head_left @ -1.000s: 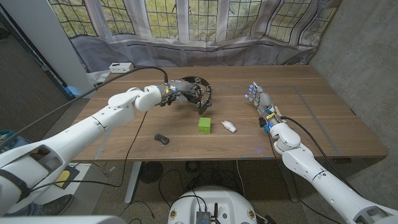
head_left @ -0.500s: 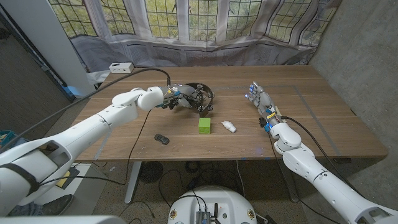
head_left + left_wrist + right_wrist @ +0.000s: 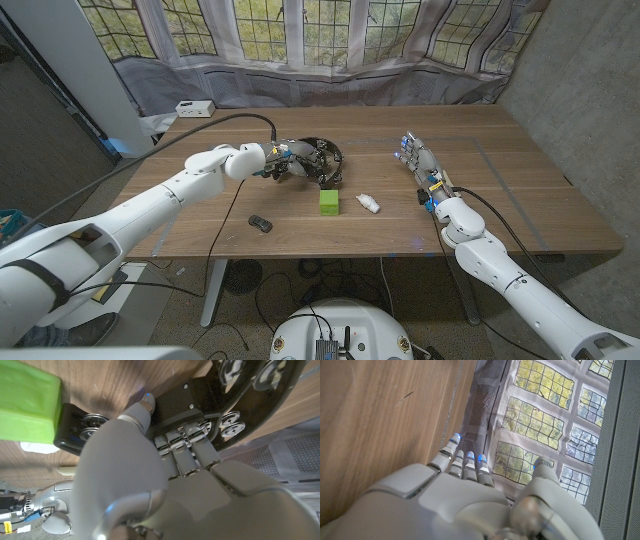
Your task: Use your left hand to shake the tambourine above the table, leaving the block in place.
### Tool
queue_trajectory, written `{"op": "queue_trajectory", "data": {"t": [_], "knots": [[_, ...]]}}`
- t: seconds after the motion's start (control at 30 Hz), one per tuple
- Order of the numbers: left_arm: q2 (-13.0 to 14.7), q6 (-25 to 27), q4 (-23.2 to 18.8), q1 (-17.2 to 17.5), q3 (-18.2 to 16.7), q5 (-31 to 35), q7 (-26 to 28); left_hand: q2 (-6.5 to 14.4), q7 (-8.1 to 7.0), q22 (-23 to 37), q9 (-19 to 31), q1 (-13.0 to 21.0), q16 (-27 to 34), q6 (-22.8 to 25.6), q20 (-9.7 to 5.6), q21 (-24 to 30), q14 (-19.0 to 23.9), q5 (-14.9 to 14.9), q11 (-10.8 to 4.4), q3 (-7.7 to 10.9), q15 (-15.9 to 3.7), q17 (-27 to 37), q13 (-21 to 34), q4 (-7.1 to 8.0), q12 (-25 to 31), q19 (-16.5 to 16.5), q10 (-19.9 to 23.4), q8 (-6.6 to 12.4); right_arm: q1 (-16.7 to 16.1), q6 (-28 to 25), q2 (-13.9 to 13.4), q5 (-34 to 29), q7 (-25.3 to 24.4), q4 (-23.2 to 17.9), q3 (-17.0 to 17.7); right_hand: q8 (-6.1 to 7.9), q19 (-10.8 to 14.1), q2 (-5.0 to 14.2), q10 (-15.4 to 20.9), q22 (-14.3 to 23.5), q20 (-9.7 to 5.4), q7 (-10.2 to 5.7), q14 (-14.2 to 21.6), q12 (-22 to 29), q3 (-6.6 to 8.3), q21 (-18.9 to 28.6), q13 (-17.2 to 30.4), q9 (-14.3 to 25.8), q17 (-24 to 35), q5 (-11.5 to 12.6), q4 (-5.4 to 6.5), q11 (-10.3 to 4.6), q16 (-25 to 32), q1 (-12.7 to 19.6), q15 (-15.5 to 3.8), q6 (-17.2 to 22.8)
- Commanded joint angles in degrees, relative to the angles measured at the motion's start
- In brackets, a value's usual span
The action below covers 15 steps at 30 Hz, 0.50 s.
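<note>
My left hand (image 3: 283, 163) grips the black tambourine (image 3: 322, 161) by its rim, holding it over the table's middle just behind the green block (image 3: 329, 201). In the left wrist view the fingers (image 3: 182, 455) wrap the black frame (image 3: 197, 395), with metal jingles (image 3: 230, 422) beside them and the green block (image 3: 27, 402) close by. The block sits on the wood, apart from the tambourine. My right hand (image 3: 420, 162) hovers above the table's right side with fingers apart, holding nothing; in its wrist view the fingers (image 3: 465, 462) reach toward the window.
A small white object (image 3: 369, 204) lies right of the block. A small black object (image 3: 260, 223) lies near the front left. A white box (image 3: 194, 108) sits at the table's far left corner. A black cable (image 3: 215, 215) runs along my left arm.
My left hand has drawn the tambourine slightly lower and toward the block, tilting it flatter. The right hand and the block have not moved.
</note>
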Motion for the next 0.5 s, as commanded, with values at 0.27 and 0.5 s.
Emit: {"op": "queue_trajectory", "data": {"t": [0.27, 0.5], "knots": [[-1.1, 0.05, 2.23, -0.81, 1.57, 0.24, 0.7, 2.37, 0.5, 0.23, 0.14, -0.28, 0.27, 0.71, 0.12, 0.24, 2.36, 0.47, -0.13, 1.97, -2.96, 0.25, 0.24, 1.91, 0.01, -0.33, 0.05, 0.41, -0.63, -0.28, -0.49, 0.24, -0.27, -0.34, 0.38, -0.12, 0.61, 0.03, 0.58, 0.22, 0.12, 0.02, 0.36, -0.06, -0.16, -0.01, 0.33, 0.25, 0.26, -0.05, -0.04, -0.02, -0.01, 0.72, 0.15, 0.3], [-1.15, 0.57, 2.62, -1.02, 1.99, 0.28, 0.16, 2.52, 0.44, 0.22, 0.11, -0.27, 0.08, 0.36, 0.28, 0.09, 1.51, 0.46, -0.19, 1.87, -2.85, 0.35, 0.22, 2.04, -0.37, -1.14, -0.62, 0.22, -0.31, -0.63, -0.28, 0.51, -0.06, -0.04, 0.22, -0.12, 0.62, 0.03, 0.62, 0.22, 0.09, 0.01, 0.35, -0.05, -0.18, -0.01, 0.33, 0.25, 0.27, -0.05, -0.02, -0.02, -0.01, 0.7, 0.17, 0.3]]}}
